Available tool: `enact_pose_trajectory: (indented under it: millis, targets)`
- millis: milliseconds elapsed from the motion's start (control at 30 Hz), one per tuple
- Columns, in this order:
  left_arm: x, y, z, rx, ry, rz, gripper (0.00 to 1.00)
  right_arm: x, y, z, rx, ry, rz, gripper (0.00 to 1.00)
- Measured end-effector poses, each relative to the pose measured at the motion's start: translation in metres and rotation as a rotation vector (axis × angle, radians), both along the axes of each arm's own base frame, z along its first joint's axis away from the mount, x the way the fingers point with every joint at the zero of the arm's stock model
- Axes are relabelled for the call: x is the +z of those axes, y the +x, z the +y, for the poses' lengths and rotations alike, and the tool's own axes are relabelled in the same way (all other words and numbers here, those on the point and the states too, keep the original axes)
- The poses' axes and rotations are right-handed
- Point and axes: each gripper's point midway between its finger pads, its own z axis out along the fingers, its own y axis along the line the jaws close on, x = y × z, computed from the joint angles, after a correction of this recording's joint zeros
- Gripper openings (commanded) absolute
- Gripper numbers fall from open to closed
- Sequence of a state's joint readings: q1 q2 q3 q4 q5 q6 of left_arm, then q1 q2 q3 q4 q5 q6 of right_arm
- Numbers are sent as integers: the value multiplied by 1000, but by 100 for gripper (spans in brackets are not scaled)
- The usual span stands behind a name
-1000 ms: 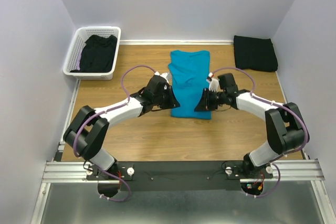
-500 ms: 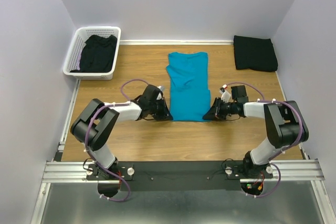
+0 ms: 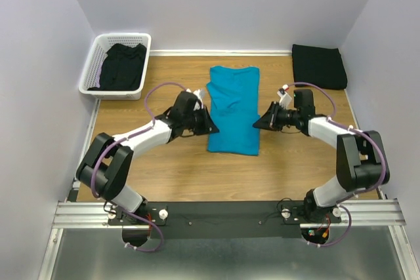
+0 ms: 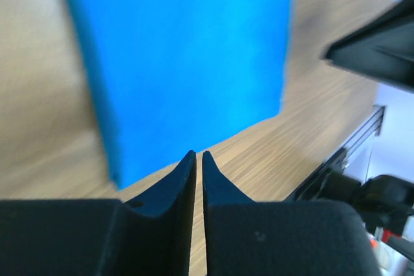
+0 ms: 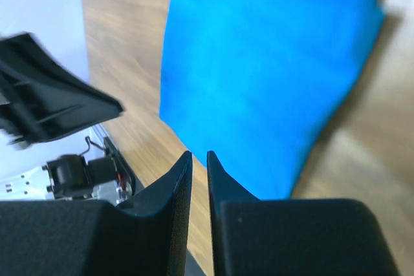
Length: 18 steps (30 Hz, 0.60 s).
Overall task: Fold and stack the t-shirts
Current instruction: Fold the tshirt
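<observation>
A bright teal-blue t-shirt (image 3: 234,109) lies flat on the wooden table (image 3: 177,168) as a long narrow strip. It also fills the left wrist view (image 4: 187,56) and the right wrist view (image 5: 265,63). My left gripper (image 3: 209,124) (image 4: 198,154) hovers at the shirt's left edge, shut down to a thin slit with nothing in it. My right gripper (image 3: 257,123) (image 5: 199,154) hovers at the shirt's right edge, also shut and empty. A folded black t-shirt (image 3: 319,66) rests at the back right. Another black t-shirt (image 3: 123,65) lies crumpled in the basket.
The white lattice basket (image 3: 88,82) stands at the back left against the wall. Walls close in the table on the left, back and right. The metal rail (image 3: 216,214) with the arm bases runs along the near edge.
Both grippers went toward the teal shirt's near corners, then back up to its sides. The shirt now lies flat with its near hem closer to the front.
</observation>
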<state>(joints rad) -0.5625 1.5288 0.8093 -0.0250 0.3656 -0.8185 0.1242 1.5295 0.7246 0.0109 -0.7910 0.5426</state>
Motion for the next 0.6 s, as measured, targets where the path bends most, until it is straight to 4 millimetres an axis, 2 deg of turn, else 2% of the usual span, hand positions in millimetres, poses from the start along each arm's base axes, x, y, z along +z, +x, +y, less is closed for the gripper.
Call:
enact_pose_trajectory:
  millis: [133,200,233,333,467,600]
  targets:
    - [37,44,-17,0,-39,-110,16,2,33,4,3,4,-27,22]
    - [38,71,-23,7,-36,-133,16,-6,50,6,3,4,-23,22]
    - [31,89,-26,11,-27,-138,16,-11,57,7,2,3,-17,22]
    - [0,115,-25,19,8,-104,16,-32,73,7,-4,1,13,22]
    - [-52,126,-14,28,74,-15,16,-61,78,0,-29,1,74,22]
    - [-55,131,-8,32,61,-5,20,-67,83,-6,-37,34,92,25]
